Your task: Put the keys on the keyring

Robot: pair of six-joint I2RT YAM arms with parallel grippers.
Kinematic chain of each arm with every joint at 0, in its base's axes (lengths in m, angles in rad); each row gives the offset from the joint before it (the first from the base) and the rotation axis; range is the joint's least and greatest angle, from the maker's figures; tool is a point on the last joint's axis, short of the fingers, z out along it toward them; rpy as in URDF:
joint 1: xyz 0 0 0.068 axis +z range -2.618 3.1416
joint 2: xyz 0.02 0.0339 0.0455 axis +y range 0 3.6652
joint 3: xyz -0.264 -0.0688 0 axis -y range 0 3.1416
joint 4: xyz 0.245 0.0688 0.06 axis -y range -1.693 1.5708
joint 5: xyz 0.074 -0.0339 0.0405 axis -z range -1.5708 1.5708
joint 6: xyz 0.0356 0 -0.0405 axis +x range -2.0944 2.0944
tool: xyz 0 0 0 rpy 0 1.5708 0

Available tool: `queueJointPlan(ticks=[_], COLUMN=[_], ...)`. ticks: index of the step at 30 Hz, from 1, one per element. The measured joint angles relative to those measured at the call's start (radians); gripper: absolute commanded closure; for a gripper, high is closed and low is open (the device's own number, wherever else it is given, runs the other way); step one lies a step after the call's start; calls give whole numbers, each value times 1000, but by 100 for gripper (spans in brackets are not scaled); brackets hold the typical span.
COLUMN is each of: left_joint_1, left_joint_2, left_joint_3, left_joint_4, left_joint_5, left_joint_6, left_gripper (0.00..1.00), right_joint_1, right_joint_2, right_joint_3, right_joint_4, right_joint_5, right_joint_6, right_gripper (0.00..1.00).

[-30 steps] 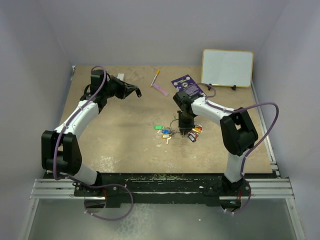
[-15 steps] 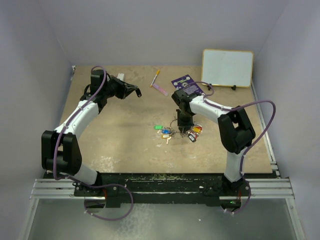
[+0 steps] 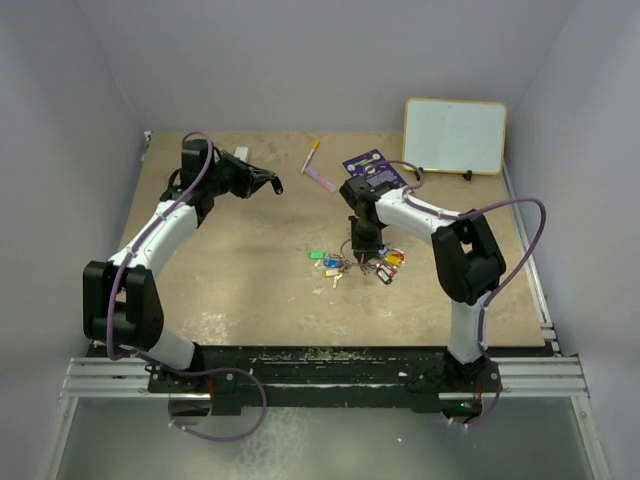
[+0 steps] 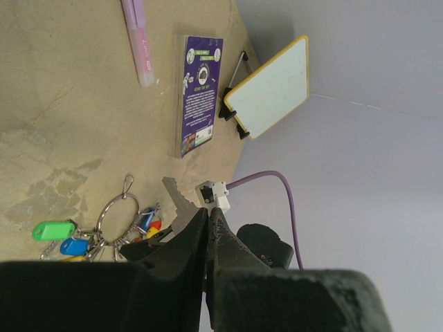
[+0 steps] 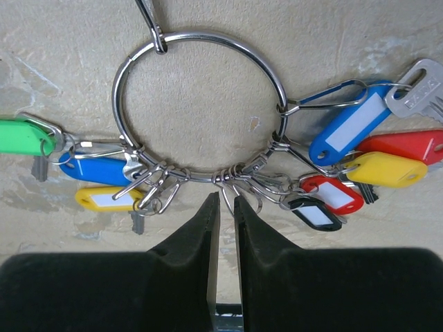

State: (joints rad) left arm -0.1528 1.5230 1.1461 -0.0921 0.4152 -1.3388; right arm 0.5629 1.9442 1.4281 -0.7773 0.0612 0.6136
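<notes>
The keyring [image 5: 125, 76] is a silvery wire ring lying flat on the tan table. The keys hang on it by small clips, with green [image 5: 24, 136], blue [image 5: 349, 131], red [image 5: 401, 146], yellow [image 5: 384, 169] and black [image 5: 315, 214] tags. The bunch lies mid-table in the top view [image 3: 340, 264]. My right gripper [image 5: 226, 200] hovers right over the ring's near edge. Its jaws stand a narrow slit apart and hold nothing. My left gripper [image 3: 272, 185] is shut and empty, raised at the far left. In the left wrist view [image 4: 208, 211] it looks across at the bunch [image 4: 114, 211].
A purple card [image 3: 372, 168] lies behind the right arm. A pink pen [image 3: 320, 178] lies to the card's left. A small whiteboard [image 3: 455, 135] stands at the back right. Lilac walls close in three sides of the table.
My right gripper has shifted a little left and away from the base, over the key bunch. The keys and my left arm have not moved.
</notes>
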Motion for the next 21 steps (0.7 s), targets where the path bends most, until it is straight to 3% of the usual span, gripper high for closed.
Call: queueJointPlan(ticks=[21], left_joint_1=[0], left_joint_2=[0], left_joint_3=[0], left_joint_4=[0], left_joint_5=[0], left_joint_6=[0], left_gripper=[96], right_joint_1=[16], right_joint_2=[33], right_joint_3=[-16], right_joint_4=[3], right_joint_5=[0], right_joint_6=[-4], right_gripper=[83])
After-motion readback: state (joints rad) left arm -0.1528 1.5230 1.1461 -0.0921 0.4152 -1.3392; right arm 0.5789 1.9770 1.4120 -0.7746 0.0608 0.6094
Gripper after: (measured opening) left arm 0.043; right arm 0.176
